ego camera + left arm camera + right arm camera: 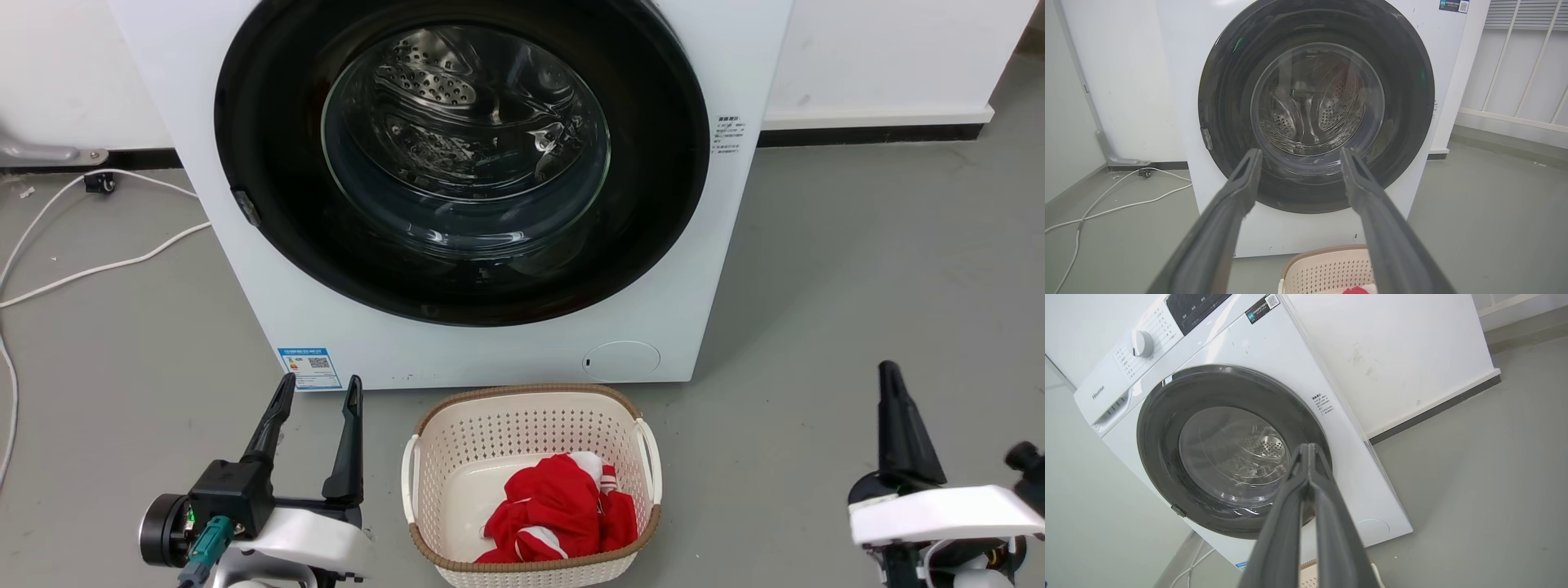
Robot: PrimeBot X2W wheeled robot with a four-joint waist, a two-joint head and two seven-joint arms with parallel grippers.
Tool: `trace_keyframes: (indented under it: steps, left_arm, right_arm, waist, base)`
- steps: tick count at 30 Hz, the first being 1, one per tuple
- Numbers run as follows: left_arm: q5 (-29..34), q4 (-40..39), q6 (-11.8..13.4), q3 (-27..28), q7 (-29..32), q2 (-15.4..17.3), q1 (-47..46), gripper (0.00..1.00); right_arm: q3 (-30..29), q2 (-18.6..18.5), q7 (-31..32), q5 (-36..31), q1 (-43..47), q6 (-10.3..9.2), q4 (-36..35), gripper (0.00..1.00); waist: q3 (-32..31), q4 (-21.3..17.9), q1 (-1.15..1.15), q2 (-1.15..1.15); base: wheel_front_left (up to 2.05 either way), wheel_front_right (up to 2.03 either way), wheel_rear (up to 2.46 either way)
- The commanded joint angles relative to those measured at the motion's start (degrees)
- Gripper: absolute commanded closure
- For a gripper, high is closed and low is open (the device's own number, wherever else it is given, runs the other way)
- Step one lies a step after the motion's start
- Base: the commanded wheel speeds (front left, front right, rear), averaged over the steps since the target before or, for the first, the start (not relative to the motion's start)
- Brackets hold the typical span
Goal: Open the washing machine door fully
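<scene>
The white washing machine (457,351) (1180,61) (1298,363) stands straight ahead. Its round glossy black door (269,122) (1224,81) (1163,428) lies flat against the front, with the clear glass bowl in the middle and a small latch tab on its left edge (245,208). My left gripper (318,390) (1298,157) is open and empty, low at the left, short of the machine's front. My right gripper (888,376) (1309,451) is shut with nothing in it, low at the right and well clear of the machine.
A cream perforated basket (531,404) (1306,265) with red and white cloth (563,510) sits on the grey floor just before the machine, between my arms. White cables (98,265) trail on the floor at the left. A white wall runs behind.
</scene>
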Motion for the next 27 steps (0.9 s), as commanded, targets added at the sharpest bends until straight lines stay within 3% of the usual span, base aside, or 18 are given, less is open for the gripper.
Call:
trace_keyframes:
  steps: [1,8,12,14,21,27]
  left_arm:
    - [0.16,-0.07,0.06,0.19,-0.16,0.01,0.23,0.0]
    - [-0.12,-0.16,0.07,-0.23,-0.16,0.01,-0.2,0.0]
    - [-0.07,-0.51,0.12,-0.67,-0.16,0.01,-0.64,0.0]
    - [-0.05,-0.81,0.13,-0.75,-0.16,0.01,-1.15,0.0]
    - [0.07,-1.61,0.09,-0.5,-0.16,0.09,-2.55,0.0]
    - [-0.22,-2.94,0.06,-0.36,-0.16,0.3,-5.05,0.0]
  right_arm:
    - [-0.36,0.08,-0.73,3.74,-0.86,-0.02,0.87,1.0]
    - [-1.85,0.06,-2.41,30.44,-5.23,-0.02,4.32,1.0]
    - [-3.39,0.07,-2.65,42.08,-8.73,-0.02,5.69,1.0]
    - [-5.74,0.07,-1.69,50.27,-13.99,-0.01,7.69,1.0]
    - [-7.92,-3.17,5.19,57.05,-27.24,-0.01,16.66,1.0]
    - [-5.77,-7.62,10.87,56.71,-41.32,-0.01,26.51,1.0]
  waist:
    - [0.03,-0.04,0.0,0.0]
    - [0.56,0.09,0.0,0.0]
    - [1.22,0.22,0.0,0.0]
    - [2.06,0.28,0.0,0.0]
    - [5.3,0.3,0.0,0.0]
    - [9.79,0.9,0.0,0.0]
  base:
    - [0.0,0.0,0.0]
    - [0.0,0.0,0.0]
    - [0.0,0.0,0.0]
    - [0.0,0.0,0.0]
    - [0.0,0.0,0.0]
    - [0.0,0.0,0.0]
